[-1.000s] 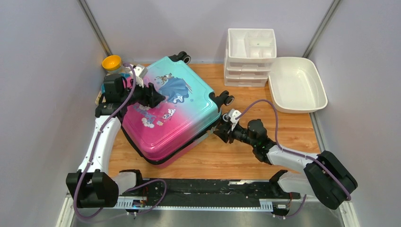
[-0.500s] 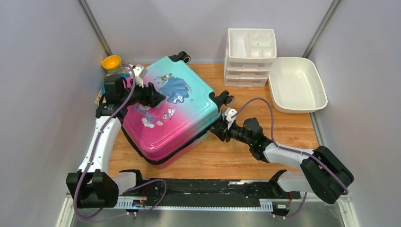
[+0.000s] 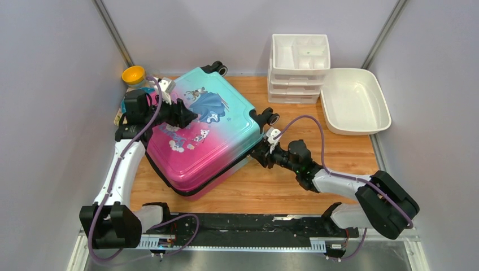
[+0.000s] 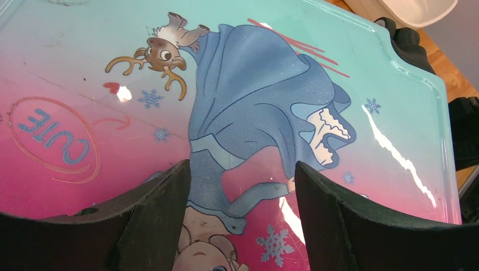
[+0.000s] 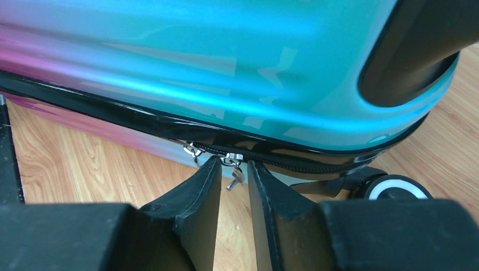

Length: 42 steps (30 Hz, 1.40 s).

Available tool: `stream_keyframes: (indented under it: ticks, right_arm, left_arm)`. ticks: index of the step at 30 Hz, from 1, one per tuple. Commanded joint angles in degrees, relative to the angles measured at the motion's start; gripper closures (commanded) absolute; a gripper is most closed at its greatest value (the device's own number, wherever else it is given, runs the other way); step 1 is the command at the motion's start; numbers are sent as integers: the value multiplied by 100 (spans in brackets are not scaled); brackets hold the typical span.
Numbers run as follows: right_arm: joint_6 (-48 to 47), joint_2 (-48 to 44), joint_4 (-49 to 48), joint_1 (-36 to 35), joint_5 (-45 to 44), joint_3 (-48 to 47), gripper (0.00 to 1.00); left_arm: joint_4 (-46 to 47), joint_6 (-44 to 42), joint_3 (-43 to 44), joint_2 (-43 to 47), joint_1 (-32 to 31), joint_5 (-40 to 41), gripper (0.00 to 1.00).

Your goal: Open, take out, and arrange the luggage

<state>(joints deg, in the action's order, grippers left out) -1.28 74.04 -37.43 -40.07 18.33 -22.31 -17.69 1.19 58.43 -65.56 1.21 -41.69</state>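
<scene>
So the suitcase [image 3: 206, 130] is laid flat on the wooden surface [image 3: 271, 189], printed side up. It's turned at an angle, with the teal end toward the back wall and the pink end toward the arms. The two halves are seen closed together.

The left arm is raised up along the left side and bent in over the shell from there. The left pincer [image 4: 242, 175] is held wide apart right above the blue-dress cartoon. Whether its fingers are actually pressed onto the shell can't be told from the wrist view.

The right arm is stretched low across the surface from its base, elbow folded, with the wrist pointed at the suitcase's right edge beside a black wheel [image 5: 395, 189]. The right pincer [image 5: 233, 169] is lined up with the black zip [image 5: 294, 164]. Its fingers are kept only a little apart, and the silver zip pull [image 5: 234, 176] is caught hanging in that narrow gap. It doesn't look pinched.

At the back right, a white drawer unit [image 3: 299, 68] and a white basin [image 3: 355, 101] are parked side by side, well apart from the suitcase. A yellow cup [image 3: 134, 74] is tucked in the back left corner behind the left arm.
</scene>
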Motion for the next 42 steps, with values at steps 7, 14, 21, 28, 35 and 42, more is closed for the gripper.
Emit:
stream_keyframes:
  ticks: [7, 14, 21, 28, 35, 42]
  right_arm:
    - [-382, -74, 7, -27, -382, 24, 99]
    - [-706, -232, 324, 61, -637, -1, 100]
    - [-1154, -92, 930, 562, -989, -494, 100]
    - [-1339, -188, 1079, 1107, -383, -765, 100]
    - [-1805, 179, 1019, 2010, 478, -1056, 100]
    - [-2051, 1269, 175, 2776, 2206, -1687, 100]
  left_arm:
    - [-235, 109, -236, 52, -16, -32, 24]
    - [-287, 83, -376, 52, -25, 47, 25]
    - [-621, -137, -412, -88, -25, 485, 32]
    - [-885, -532, -350, -440, -25, 873, 38]
    - [-859, -567, -315, -686, -16, 865, 39]
    - [-815, -559, -306, -853, -16, 663, 39]
